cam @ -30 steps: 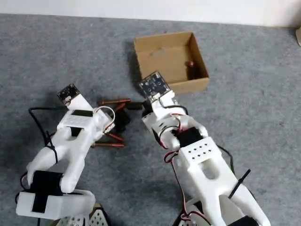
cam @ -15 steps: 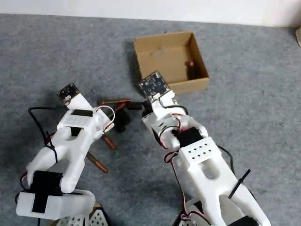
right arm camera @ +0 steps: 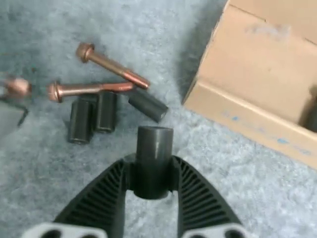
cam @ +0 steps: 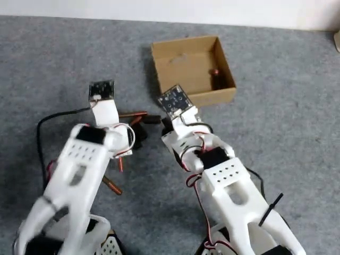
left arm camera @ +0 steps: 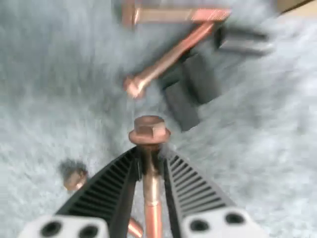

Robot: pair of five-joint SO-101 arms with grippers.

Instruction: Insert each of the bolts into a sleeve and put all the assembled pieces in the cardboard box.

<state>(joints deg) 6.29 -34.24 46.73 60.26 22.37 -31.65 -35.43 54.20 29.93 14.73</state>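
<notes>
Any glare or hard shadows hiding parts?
High view: faint shadow beside the brown cardboard box. Left wrist view: mild sheen on the copper bolt in the left claw. Right wrist view: no glare on the black cylindrical sleeve in the right claw.

a grey fuzzy mat [cam: 297, 122] spread wide. a white strip [cam: 159, 8] ran along the mat's far edge, and a pale object [cam: 338, 40] sat at its right edge.

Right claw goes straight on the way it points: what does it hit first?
Probably the loose dark cylindrical sleeve lying just ahead of the right claw and its gripped dark sleeve; two copper bolts lie beyond. Height is unclear, so it might pass above.
</notes>
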